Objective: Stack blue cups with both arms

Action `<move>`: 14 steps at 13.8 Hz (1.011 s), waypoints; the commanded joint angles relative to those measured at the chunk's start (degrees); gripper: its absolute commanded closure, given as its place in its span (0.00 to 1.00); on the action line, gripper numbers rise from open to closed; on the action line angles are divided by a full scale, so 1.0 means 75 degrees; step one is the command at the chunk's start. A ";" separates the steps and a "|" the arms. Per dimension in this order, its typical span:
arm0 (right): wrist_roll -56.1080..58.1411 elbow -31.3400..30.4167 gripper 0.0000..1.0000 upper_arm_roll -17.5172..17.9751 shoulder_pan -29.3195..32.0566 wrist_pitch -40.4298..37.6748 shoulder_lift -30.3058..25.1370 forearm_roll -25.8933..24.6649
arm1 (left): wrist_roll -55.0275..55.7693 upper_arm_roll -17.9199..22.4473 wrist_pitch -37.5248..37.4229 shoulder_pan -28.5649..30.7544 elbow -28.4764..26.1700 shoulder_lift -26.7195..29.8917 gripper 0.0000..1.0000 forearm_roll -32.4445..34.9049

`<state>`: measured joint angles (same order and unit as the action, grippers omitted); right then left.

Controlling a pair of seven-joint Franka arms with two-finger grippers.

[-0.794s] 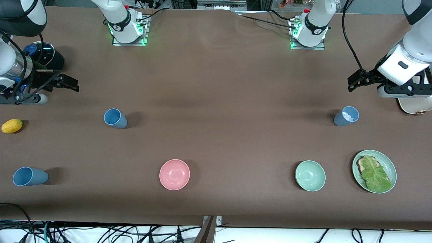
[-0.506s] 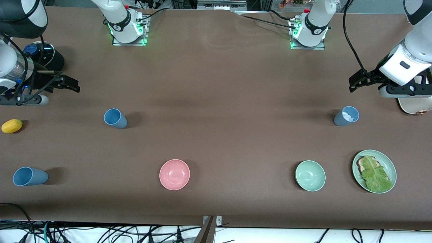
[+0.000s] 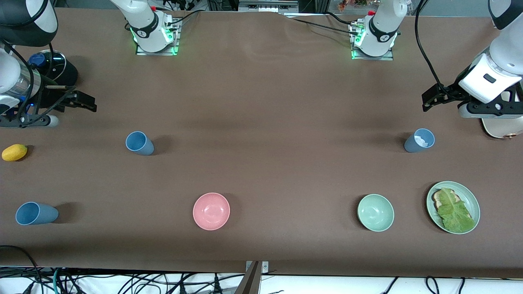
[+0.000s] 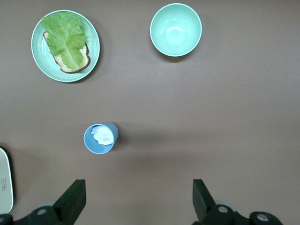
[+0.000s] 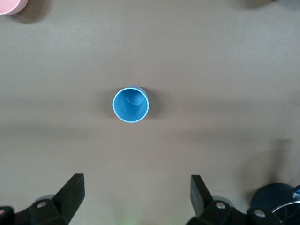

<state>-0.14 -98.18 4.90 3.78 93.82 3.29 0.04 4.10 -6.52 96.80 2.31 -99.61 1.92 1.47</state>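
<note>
Three blue cups stand apart on the brown table. One blue cup (image 3: 139, 143) is toward the right arm's end and shows in the right wrist view (image 5: 131, 104). A second blue cup (image 3: 36, 213) sits nearer the front camera at that end. The greyer cup with a white scrap (image 3: 419, 140) is toward the left arm's end and shows in the left wrist view (image 4: 100, 138). My right gripper (image 3: 83, 104) (image 5: 136, 197) hangs open and empty above the table beside the first cup. My left gripper (image 3: 431, 100) (image 4: 138, 201) hangs open and empty above the table beside the greyer cup.
A pink bowl (image 3: 211, 211), a green bowl (image 3: 375, 212) and a green plate (image 3: 472, 198) with bread and lettuce sit nearer the front camera. A yellow fruit (image 3: 14, 152) and a black pot (image 3: 57, 67) are at the right arm's end. A cream object (image 3: 500, 128) lies under the left arm.
Both grippers have shifted only very slightly. The cups have not moved.
</note>
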 commanded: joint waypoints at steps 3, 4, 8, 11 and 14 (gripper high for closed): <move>-0.0063 0.0153 0.00 0.0120 0.0117 -0.0099 0.0042 -0.0017 | 0.0074 0.0048 -0.0203 -0.0062 0.0121 0.0001 0.00 -0.0196; -0.0063 0.0153 0.00 0.0120 0.0117 -0.0099 0.0042 -0.0017 | 0.0074 0.0048 -0.0215 -0.0062 0.0121 0.0001 0.00 -0.0184; -0.0075 0.0153 0.00 0.0120 0.0117 -0.0099 0.0042 -0.0017 | 0.0074 0.0048 -0.0227 -0.0062 0.0121 0.0001 0.00 -0.0196; -0.0075 0.0153 0.00 0.0120 0.0117 -0.0099 0.0053 -0.0017 | 0.0074 0.0048 -0.0239 -0.0074 0.0121 -0.0010 0.00 -0.0184; -0.0075 0.0153 0.00 0.0120 0.0117 -0.0099 0.0042 -0.0017 | 0.0015 0.0048 -0.0239 -0.0051 0.0155 -0.0034 0.00 -0.0196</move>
<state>-0.14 -98.18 4.91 3.78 93.82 3.29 0.04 4.11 -6.52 96.09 2.24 -99.60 1.91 1.47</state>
